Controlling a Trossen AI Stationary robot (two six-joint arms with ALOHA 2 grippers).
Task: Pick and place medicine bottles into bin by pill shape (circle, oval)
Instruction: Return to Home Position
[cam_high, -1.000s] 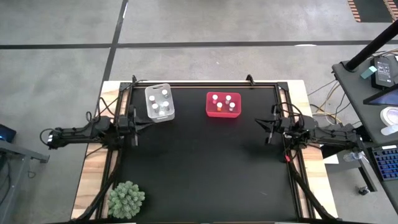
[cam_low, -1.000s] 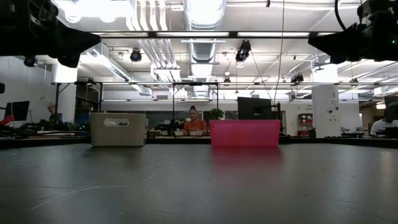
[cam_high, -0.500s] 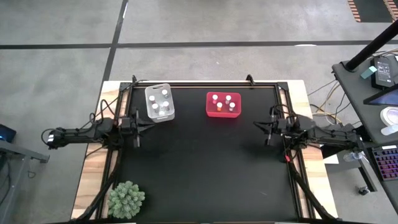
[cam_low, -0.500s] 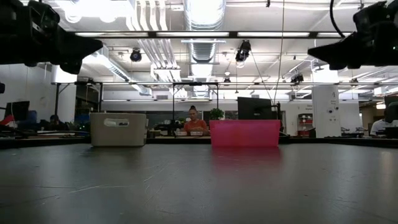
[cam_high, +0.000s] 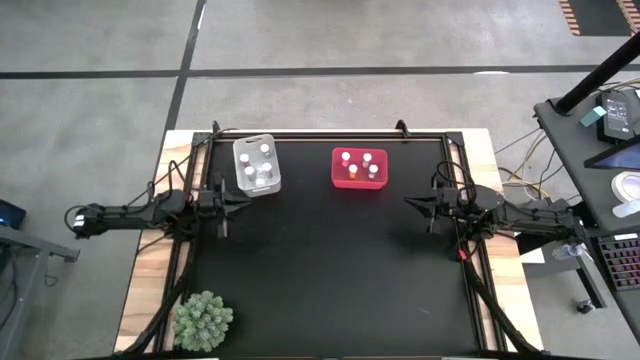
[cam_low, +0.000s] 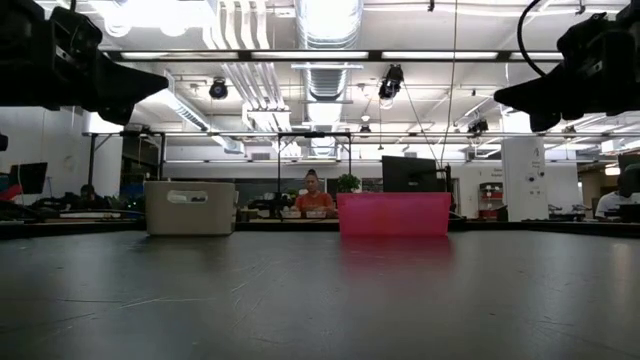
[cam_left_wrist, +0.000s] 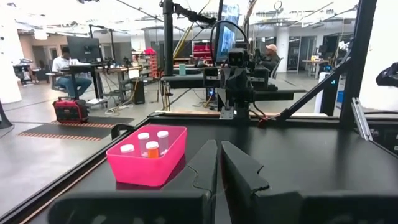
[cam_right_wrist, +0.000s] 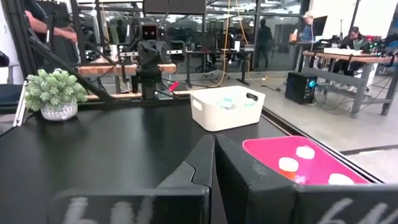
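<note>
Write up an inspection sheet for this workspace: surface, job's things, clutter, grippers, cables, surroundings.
Surface: black table, no bottles standing loose on it.
Job's things: whitish bin holds five white-capped bottles; red bin holds four more; both bins stand at the far edge.
Clutter: green plant at the near left corner.
Grippers: left gripper beside the whitish bin, fingers shut, empty; right gripper near the right edge, fingers shut, empty.
Cables: wires run along both arms; more trail off the table's right side.
Surroundings: desk with a keyboard on the right; seated person beyond the table.
</note>
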